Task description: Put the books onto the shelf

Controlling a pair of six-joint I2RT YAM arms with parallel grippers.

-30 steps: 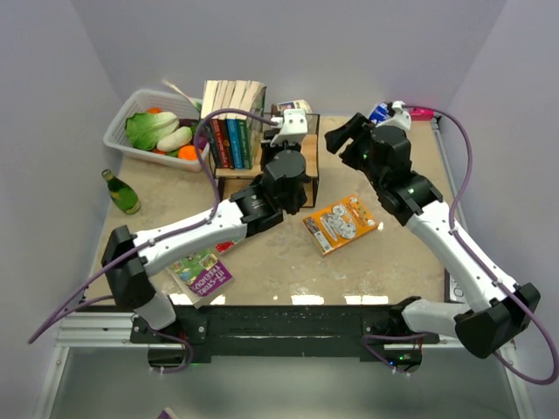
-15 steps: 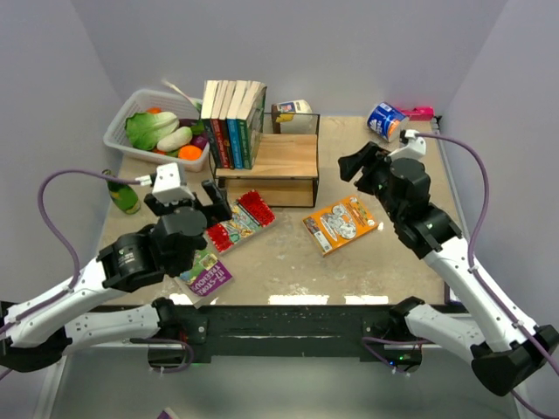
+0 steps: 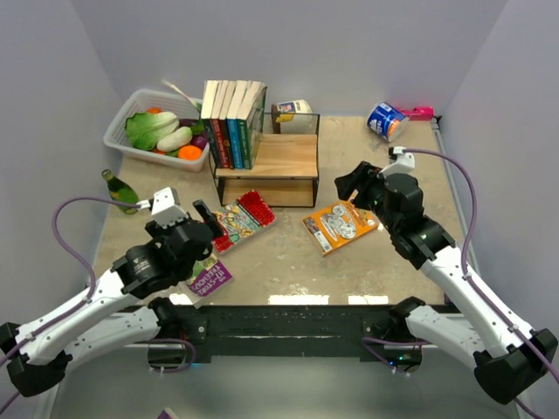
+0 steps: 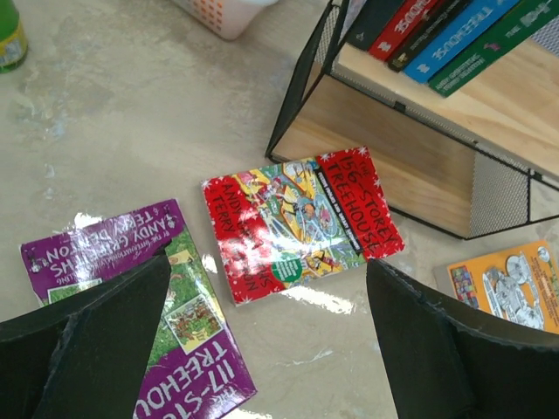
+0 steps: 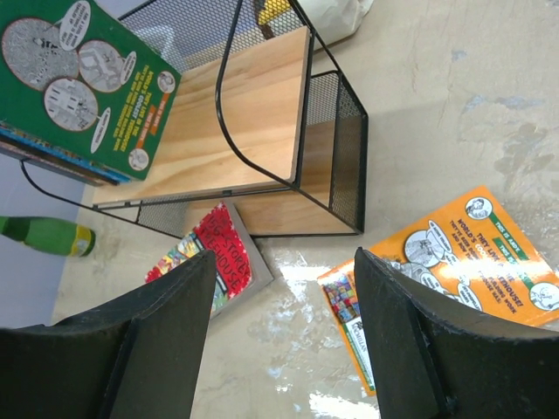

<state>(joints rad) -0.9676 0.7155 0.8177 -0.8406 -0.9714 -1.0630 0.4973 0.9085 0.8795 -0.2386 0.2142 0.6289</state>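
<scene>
The shelf [image 3: 266, 161] stands at the back centre, with several books [image 3: 233, 122] upright on the left of its top board. Three books lie flat on the table: a red one [image 3: 240, 220], a purple one [image 3: 208, 278] and an orange one [image 3: 341, 223]. My left gripper [image 3: 208, 229] hovers open over the table just near of the red book [image 4: 301, 223], with the purple book [image 4: 131, 297] under its left finger. My right gripper [image 3: 352, 185] hangs open and empty above the orange book [image 5: 445, 271], to the right of the shelf [image 5: 253, 113].
A white basket [image 3: 122, 135] of vegetables sits at the back left and a green bottle [image 3: 120, 192] lies in front of it. A blue-and-white cup [image 3: 384, 120] lies at the back right. A cream packet [image 3: 293, 109] stands behind the shelf.
My left arm has drawn back from the shelf to the near left and its gripper has opened. My right arm has come nearer and lower, toward the orange book.
</scene>
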